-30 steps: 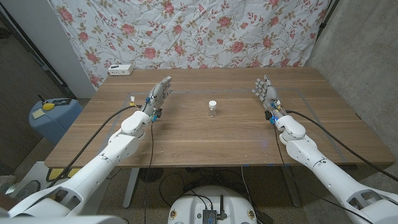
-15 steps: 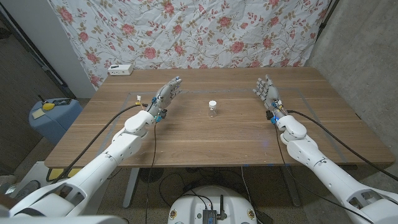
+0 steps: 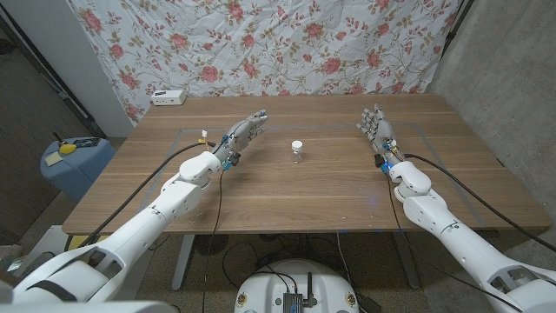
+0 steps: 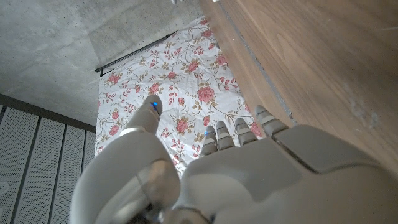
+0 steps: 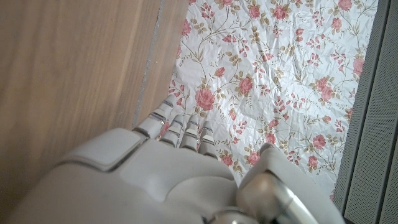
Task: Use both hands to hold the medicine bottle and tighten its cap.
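Nothing of the task is done yet, as far as the pictures show. The small clear medicine bottle with a white cap stands upright near the middle of the wooden table, untouched. The left hand hovers to the bottle's left, near it but apart, fingers spread and holding nothing. The right hand stands well apart to the bottle's right, also released, fingers apart and empty. Both hands have yet to close in on the bottle; judging from this, the grasp of the body, the grip on the cap and the tightening twist all remain.
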You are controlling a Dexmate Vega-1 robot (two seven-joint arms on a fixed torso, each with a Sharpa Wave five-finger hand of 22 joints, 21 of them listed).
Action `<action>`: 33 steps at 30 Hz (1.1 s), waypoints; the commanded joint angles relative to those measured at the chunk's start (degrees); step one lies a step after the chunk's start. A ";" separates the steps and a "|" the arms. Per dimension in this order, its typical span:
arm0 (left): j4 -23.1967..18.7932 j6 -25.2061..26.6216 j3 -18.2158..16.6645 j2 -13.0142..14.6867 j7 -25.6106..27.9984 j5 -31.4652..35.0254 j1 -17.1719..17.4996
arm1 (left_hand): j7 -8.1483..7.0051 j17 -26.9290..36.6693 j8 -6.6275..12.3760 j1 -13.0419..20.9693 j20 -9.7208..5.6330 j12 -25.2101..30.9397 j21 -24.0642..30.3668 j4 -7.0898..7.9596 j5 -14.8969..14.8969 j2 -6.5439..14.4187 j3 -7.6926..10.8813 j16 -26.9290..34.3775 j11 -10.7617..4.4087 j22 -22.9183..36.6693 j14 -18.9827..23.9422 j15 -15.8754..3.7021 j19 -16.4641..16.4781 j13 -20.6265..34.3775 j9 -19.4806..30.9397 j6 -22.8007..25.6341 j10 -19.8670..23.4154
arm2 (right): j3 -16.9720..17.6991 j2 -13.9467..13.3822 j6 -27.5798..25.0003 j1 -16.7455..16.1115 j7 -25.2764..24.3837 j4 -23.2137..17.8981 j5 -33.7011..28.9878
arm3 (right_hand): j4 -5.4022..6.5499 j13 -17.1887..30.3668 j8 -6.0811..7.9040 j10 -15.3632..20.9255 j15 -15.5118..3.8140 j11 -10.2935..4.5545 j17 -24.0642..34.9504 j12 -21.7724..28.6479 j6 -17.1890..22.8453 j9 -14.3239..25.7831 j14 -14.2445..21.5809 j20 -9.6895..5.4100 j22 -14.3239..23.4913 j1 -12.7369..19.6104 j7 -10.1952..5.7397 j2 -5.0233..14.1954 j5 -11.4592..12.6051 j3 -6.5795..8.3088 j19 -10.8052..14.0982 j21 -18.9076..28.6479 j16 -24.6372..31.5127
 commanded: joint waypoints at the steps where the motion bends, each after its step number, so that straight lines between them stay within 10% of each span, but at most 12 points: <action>1: 0.17 2.53 2.10 0.13 -2.49 1.23 -2.16 | -0.45 0.13 0.16 1.60 1.21 0.34 -0.18 -0.49 0.57 -0.35 0.11 0.05 -0.47 0.02 0.11 -0.16 -0.17 0.20 0.31 -0.14 0.55 | 0.45 -0.40 0.04 -0.27 -0.79 -0.51 -0.22 | -0.27 0.14 0.41 0.30 -1.53 -0.01 0.03 0.31 0.37 0.22 0.46 -3.84 0.30 -0.11 -0.13 0.30 0.55 0.41 0.56 0.00 0.28; 33: -4.16 7.38 6.58 1.71 -2.31 7.69 -4.03 | -5.42 -0.03 -1.03 16.36 2.12 0.20 -0.10 -0.35 1.78 -3.56 0.29 0.39 -1.90 0.01 3.11 -6.22 -2.00 0.01 0.26 -6.53 2.61 | 0.99 0.72 2.08 1.00 -0.64 2.97 -0.08 | -0.48 0.15 0.51 0.54 -1.39 0.14 -0.03 0.34 0.74 0.22 0.47 -3.63 0.31 0.09 -0.53 0.40 0.84 0.61 0.34 -0.15 0.17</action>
